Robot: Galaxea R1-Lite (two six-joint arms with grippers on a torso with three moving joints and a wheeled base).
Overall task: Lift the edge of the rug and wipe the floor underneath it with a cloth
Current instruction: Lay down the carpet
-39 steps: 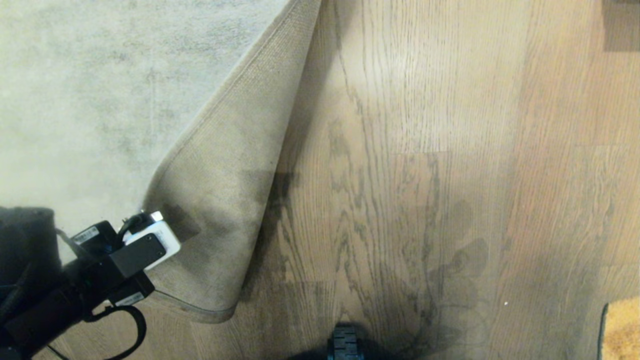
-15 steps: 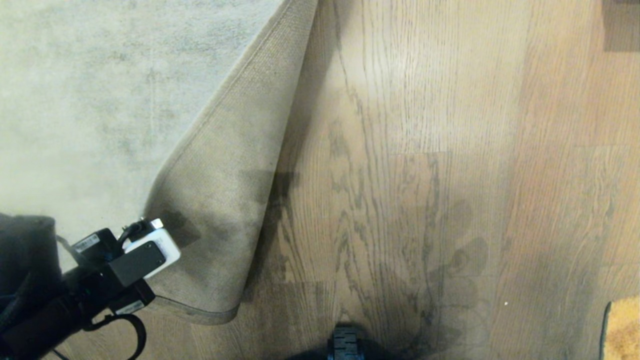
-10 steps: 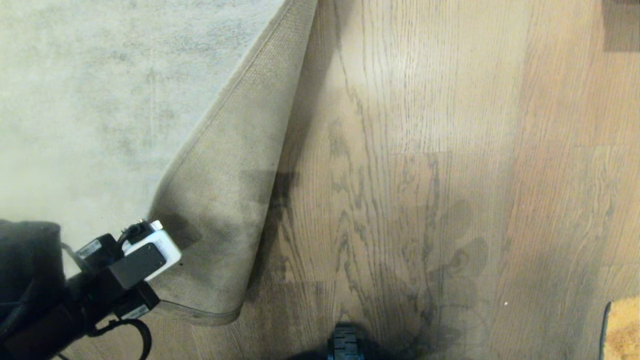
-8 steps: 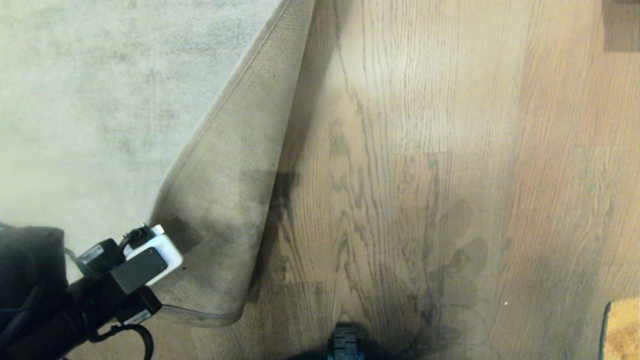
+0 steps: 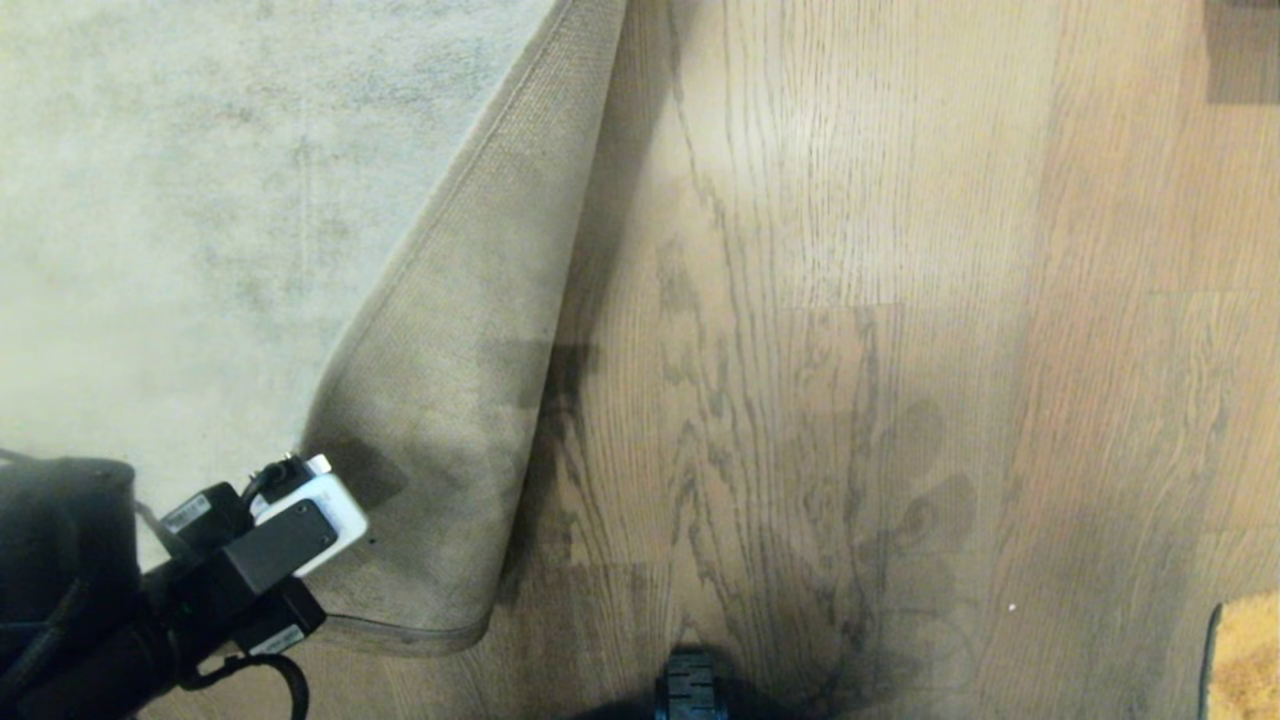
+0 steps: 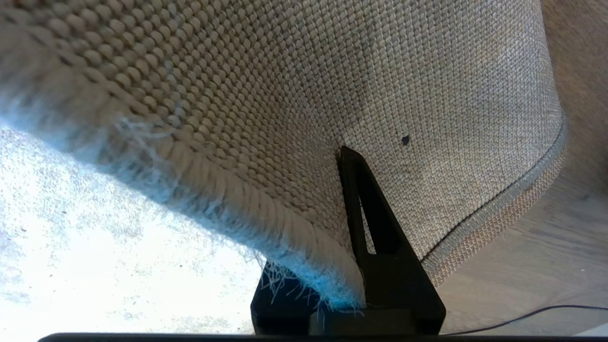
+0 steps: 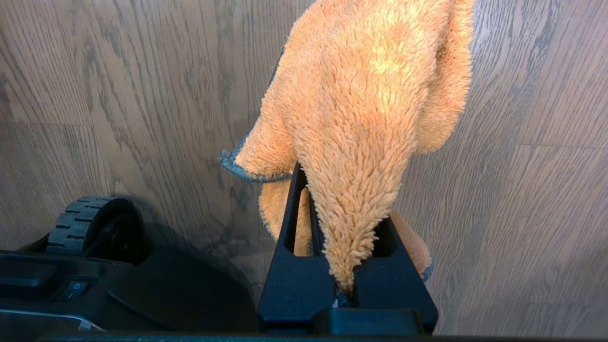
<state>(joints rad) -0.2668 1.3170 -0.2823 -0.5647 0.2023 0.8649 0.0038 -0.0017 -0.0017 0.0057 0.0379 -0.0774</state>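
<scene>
Your left gripper is sitting at about eight o'clock in the head view, and its fingers are pinching the rug edge tight. That corner is folding back over the rug, showing its tan woven underside from twelve o'clock down to about seven. The bound hem is curving round at the lower end, just above the floor.

The bare wooden floor is filling the middle and the three o'clock side of the head view, with a small black wheel at six o'clock.

Your right gripper is hanging over the floor beside the robot's base, fingers clamping a bunch of the cloth. In the head view, an orange corner of it is peeking in at about four o'clock.
</scene>
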